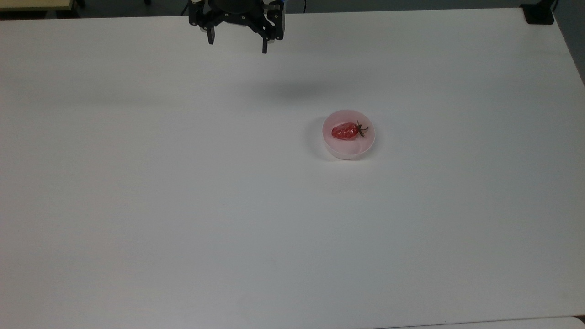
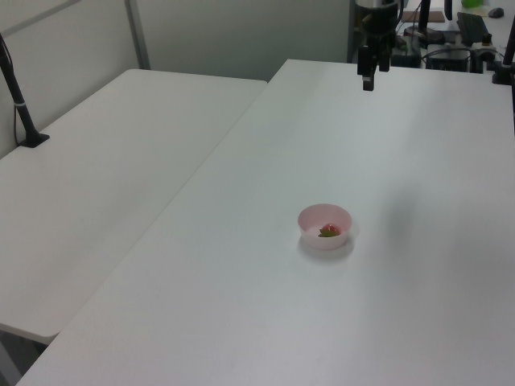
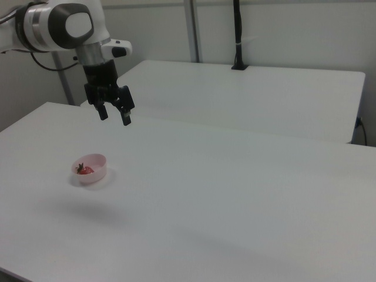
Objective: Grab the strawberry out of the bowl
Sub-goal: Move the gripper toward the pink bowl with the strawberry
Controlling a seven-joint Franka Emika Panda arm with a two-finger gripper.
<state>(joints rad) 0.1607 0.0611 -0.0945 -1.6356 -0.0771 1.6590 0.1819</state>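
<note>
The white table [image 1: 183, 205] is the largest item on record; a second white table [image 3: 264, 94] stands beside it, seen at the left view's left and behind in the right view, with a black pole [image 3: 238, 35] rising from its far edge in the right view. The white and grey robot arm [image 3: 59, 26] enters from the right view's upper left and carries the black gripper [image 1: 237, 45] — raised well above the tabletop near the far edge in the top view, its two fingers spread apart and holding nothing. In the left view the gripper [image 2: 368, 76] hangs over the far end of the table; in the right view the gripper [image 3: 114, 116] sits above and slightly to the right of the bowl. The pale pink bowl [image 1: 338, 148] stands upright on the table, right of centre in the top view, well apart from the gripper. The red strawberry [image 1: 345, 132] lies on its side inside the bowl — its green cap toward the top view's right — and the same strawberry [image 3: 86, 170] shows in the bowl [image 3: 94, 174] in the right view.
</note>
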